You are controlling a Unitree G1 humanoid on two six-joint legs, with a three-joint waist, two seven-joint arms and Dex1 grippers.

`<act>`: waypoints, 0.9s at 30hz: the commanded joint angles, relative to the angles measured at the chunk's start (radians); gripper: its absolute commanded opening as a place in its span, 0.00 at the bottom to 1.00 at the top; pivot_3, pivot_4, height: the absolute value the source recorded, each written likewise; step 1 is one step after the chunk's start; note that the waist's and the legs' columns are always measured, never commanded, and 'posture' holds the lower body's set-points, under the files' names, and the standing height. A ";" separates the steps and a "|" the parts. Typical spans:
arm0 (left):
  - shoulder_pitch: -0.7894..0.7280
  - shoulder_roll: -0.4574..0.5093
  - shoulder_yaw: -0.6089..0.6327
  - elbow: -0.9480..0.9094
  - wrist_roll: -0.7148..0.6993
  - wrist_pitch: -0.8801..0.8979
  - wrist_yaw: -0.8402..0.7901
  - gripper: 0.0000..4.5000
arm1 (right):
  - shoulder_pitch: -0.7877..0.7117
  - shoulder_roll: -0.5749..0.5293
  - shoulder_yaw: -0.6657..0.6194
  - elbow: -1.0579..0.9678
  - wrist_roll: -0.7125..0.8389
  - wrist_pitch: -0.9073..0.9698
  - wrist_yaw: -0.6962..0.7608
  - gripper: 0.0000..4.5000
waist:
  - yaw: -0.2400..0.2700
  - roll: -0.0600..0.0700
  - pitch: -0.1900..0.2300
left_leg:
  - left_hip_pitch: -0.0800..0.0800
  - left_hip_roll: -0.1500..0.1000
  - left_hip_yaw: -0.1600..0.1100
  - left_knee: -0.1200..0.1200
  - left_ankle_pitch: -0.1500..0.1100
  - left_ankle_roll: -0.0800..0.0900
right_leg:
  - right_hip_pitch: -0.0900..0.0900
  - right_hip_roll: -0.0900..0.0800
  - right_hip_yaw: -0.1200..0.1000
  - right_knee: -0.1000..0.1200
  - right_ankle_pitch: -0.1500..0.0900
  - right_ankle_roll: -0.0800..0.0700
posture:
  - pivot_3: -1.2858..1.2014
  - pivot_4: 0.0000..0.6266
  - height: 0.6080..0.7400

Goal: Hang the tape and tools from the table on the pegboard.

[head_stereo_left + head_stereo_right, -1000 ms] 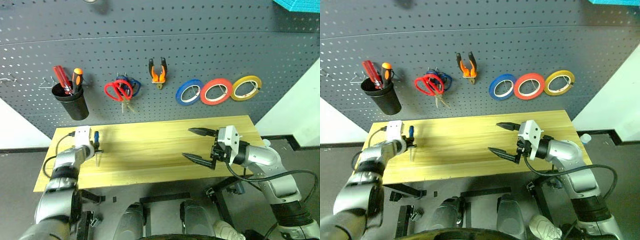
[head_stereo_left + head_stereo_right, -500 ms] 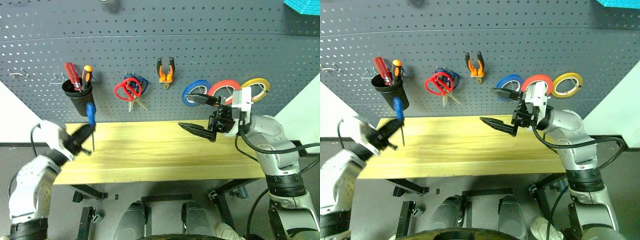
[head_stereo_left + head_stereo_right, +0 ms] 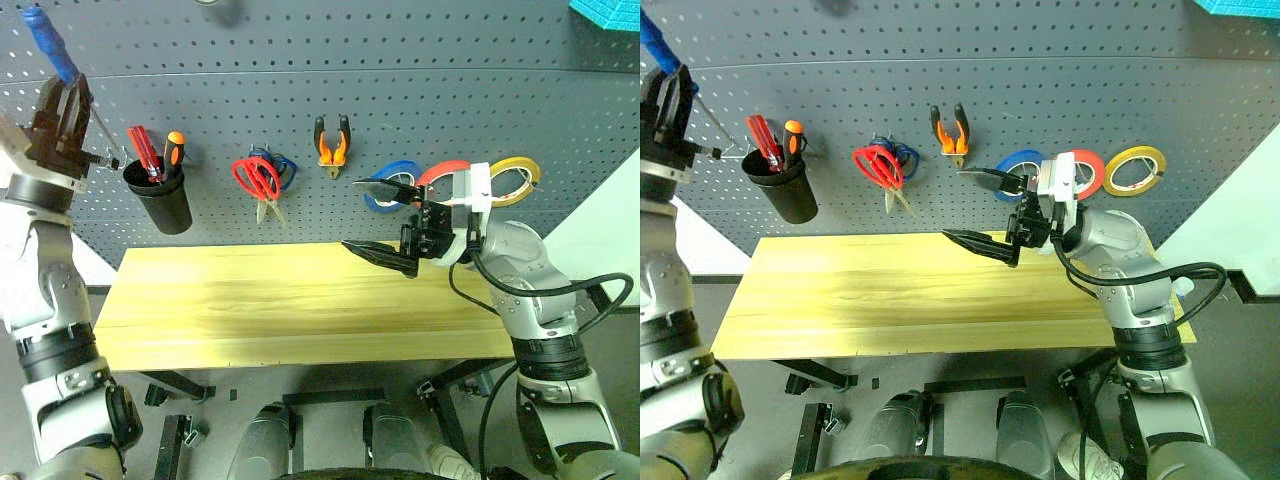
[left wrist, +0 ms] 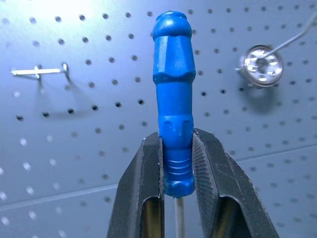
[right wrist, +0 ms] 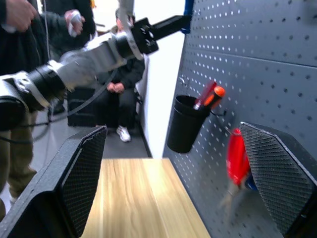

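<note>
On pegboard (image 3: pixel 400 90), three tape rings (image 3: pixel 440 180), two scissors (image 3: pixel 260 180), one pliers (image 3: pixel 331 145)

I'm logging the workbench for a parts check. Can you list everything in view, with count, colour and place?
Pegboard: one, dark grey, behind the table.
Table: one, light yellow wood, bare.
Cup: one, black, on the board, holding red and orange screwdrivers.
Scissors: two, red over blue, hung.
Pliers: one, orange-black, hung.
Tape rings: blue, red, yellow, hung.
Blue screwdriver: one, in the left gripper.
Seated person: one, background.
Left gripper: shut, raised.
Right gripper: open.
</note>
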 commanded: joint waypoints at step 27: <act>0.183 -0.012 -0.041 0.032 -0.095 -0.077 -0.143 0.71 | 0.197 -0.089 -0.038 -0.079 -0.068 -0.029 -0.006 1.00 | -0.035 -0.007 -0.009 | 0.001 0.000 0.002 -0.002 0.000 0.000 | -0.001 0.000 0.004 0.000 0.001 0.001 | 0.49 0.07 1.00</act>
